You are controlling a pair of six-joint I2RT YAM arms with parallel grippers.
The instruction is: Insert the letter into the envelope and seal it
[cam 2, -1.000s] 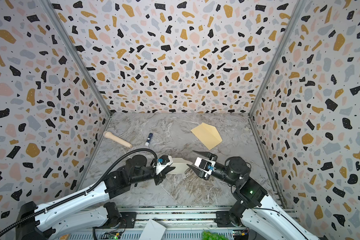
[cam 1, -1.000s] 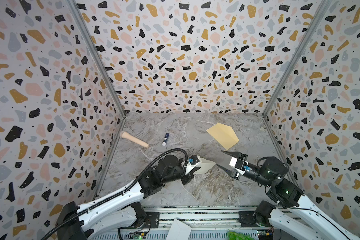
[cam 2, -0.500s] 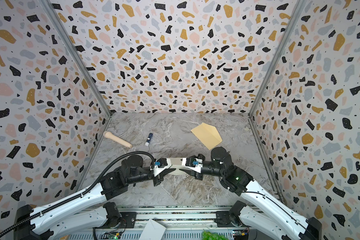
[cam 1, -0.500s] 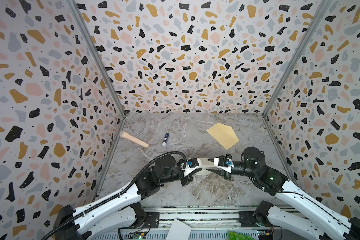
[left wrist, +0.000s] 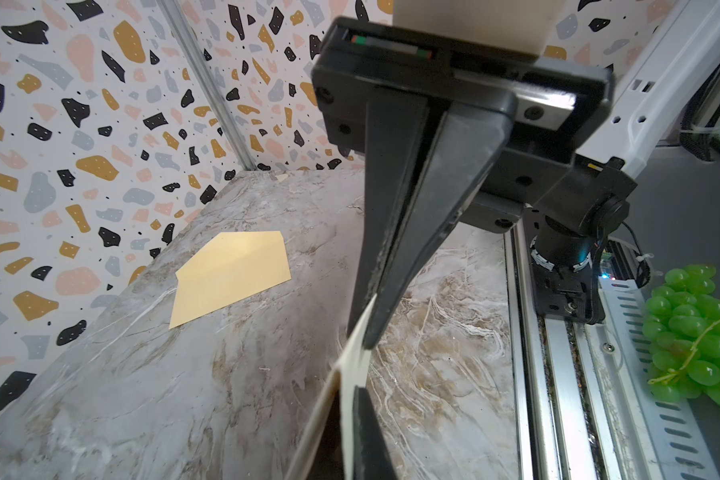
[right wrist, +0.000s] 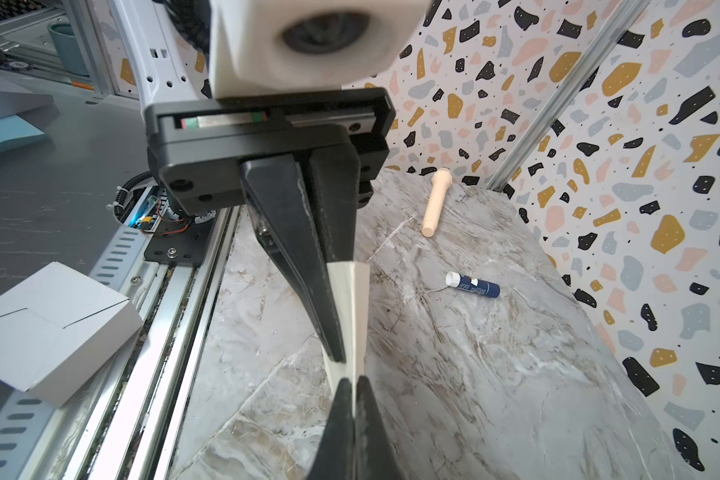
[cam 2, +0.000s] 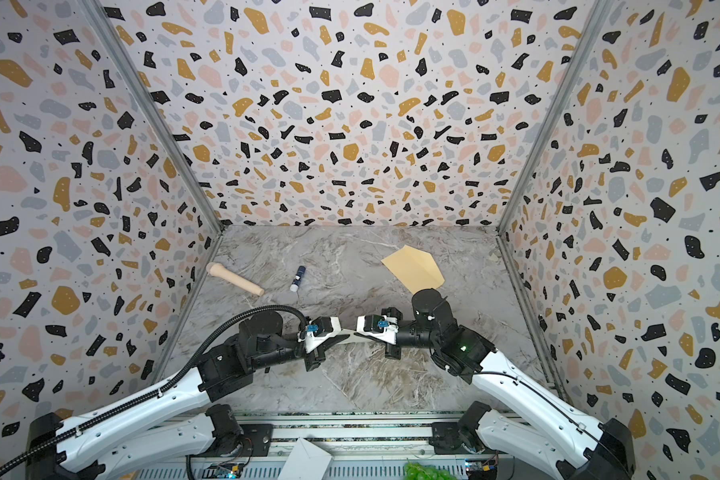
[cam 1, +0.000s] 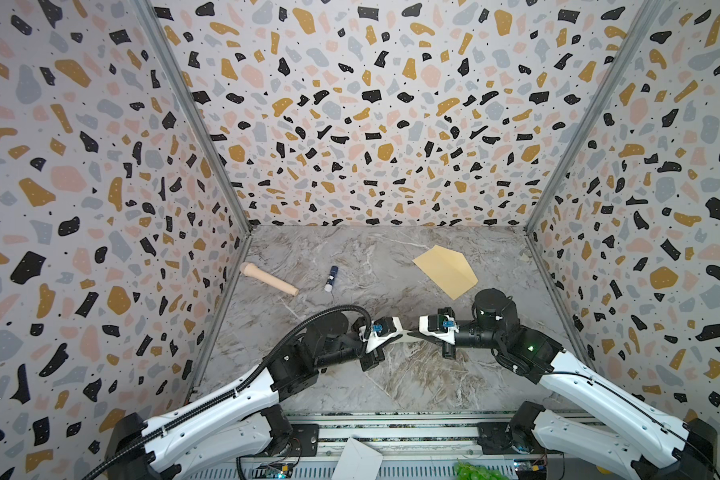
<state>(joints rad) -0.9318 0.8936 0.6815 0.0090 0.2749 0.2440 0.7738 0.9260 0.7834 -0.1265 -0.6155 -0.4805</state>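
Both top views show the envelope (cam 1: 445,270) lying flat on the bench (cam 1: 362,253), at about 1 o'clock from the grippers, with its pointed flap folded out. The letter (cam 1: 408,336) is outside it, held above the bench. The left gripper (cam 1: 400,335) and right gripper (cam 1: 414,335) each pinch an opposite end of it, jaws closed tight. Of the wrist views, the left shows the envelope and green grapes (left wrist: 699,336) beyond the rail. The right instead shows a glue stick (right wrist: 472,284), a wooden peg (right wrist: 435,203) and a white box (right wrist: 46,328).
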